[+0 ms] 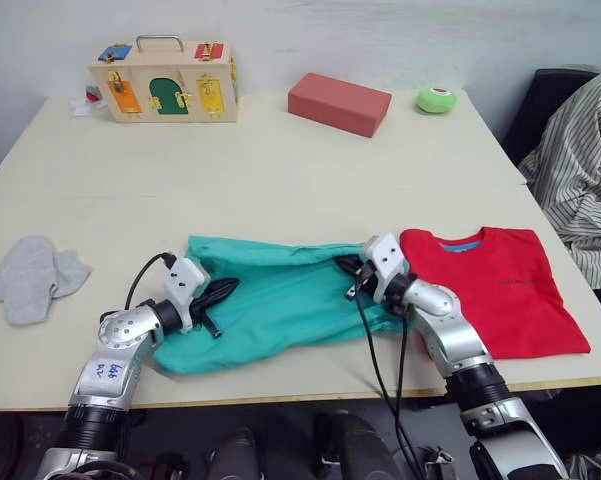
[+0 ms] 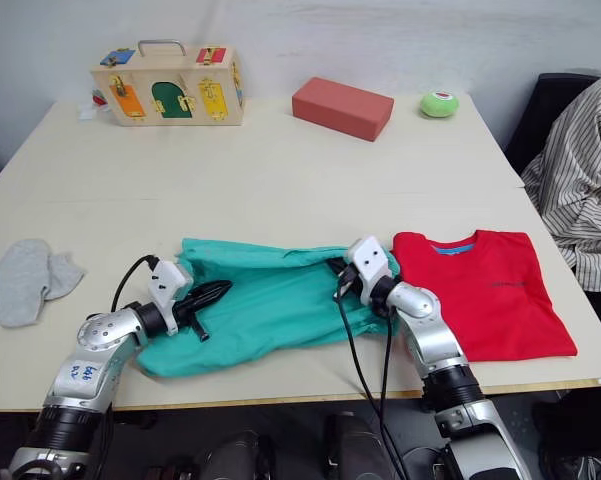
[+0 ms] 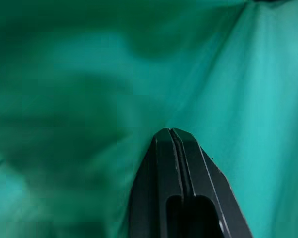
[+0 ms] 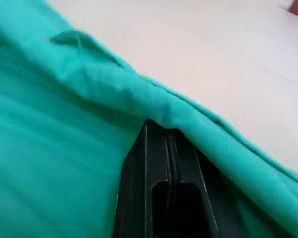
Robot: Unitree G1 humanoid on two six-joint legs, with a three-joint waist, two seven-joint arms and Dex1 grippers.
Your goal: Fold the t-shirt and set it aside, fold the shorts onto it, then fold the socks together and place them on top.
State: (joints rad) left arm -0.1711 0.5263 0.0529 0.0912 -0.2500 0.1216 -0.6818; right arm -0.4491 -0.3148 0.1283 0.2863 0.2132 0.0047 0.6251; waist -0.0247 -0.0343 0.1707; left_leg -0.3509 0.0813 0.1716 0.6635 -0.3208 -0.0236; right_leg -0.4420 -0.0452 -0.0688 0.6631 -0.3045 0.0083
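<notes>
The teal shorts (image 1: 280,300) lie spread across the table's front middle. To their right lies the red t-shirt (image 1: 490,285), folded flat with its neck toward the far side. The grey socks (image 1: 30,275) lie at the far left, overlapping. My left gripper (image 1: 220,292) rests on the shorts' left part, its fingers (image 3: 171,148) pressed shut with teal cloth beyond the tips and a thin pinch of it between them. My right gripper (image 1: 348,268) is at the shorts' far right edge. Its fingers (image 4: 158,158) are shut, and their tips are tucked under the folded hem.
A wooden latch box (image 1: 165,90), a red-brown block (image 1: 340,103) and a green round object (image 1: 436,99) stand along the table's far side. A person in a striped shirt (image 1: 580,180) sits at the right. The table's front edge (image 1: 310,392) runs just below the shorts.
</notes>
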